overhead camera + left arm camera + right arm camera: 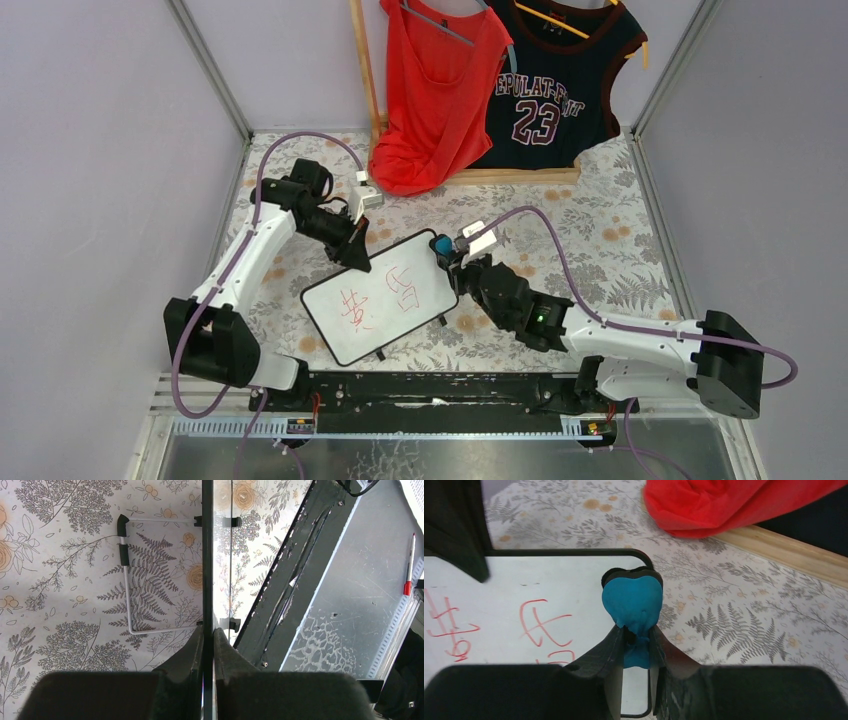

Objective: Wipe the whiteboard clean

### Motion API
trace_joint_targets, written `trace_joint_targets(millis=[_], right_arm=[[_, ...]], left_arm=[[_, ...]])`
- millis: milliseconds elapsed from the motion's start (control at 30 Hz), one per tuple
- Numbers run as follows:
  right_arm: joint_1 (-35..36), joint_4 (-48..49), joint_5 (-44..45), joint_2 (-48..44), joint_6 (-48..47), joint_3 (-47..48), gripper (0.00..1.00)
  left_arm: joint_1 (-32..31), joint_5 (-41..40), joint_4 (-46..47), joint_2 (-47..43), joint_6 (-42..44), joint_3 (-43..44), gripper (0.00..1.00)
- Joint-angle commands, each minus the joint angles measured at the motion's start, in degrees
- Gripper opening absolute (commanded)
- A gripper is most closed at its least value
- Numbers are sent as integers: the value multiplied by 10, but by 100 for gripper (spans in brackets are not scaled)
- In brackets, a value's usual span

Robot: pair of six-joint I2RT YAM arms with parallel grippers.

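The whiteboard (340,335) lies mid-table, long axis near-left to far-right, with the left gripper (355,255) clenched on its far-left edge and the right gripper (447,256) grasping a blue eraser (440,244) at its far-right corner, the red characters (403,288) lying near-left of it.

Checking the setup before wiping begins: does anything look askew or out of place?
The whiteboard sits diagonally, skewed on the floral mat, its far edge pinched in the left claw. A red-tipped pen lies off the mat, on the scratched metal ledge.
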Motion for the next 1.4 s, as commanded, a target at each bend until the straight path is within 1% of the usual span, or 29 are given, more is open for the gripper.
trace_joint_targets(millis=[0,400,600,733,967,1133,1367], right_arm=[[15,21,-39,-2,0,46,0],[25,53,-65,85,17,67,0],[30,61,-85,114,22,80,0],[44,62,-86,133,19,98,0],[89,71,-83,187,11,144,0],[105,75,-64,219,11,157,0],[105,59,2,223,3,145,0]], left_arm=[[-5,-48,46,-6,1,-26,0],[-9,-53,52,-4,-5,-36,0],[-12,-51,52,-3,-6,-39,0],[-14,-51,52,-2,-6,-41,0],[-16,-49,52,0,-6,-44,0],[-18,-47,53,0,-6,-48,0],[-19,-45,52,-2,-6,-49,0]])
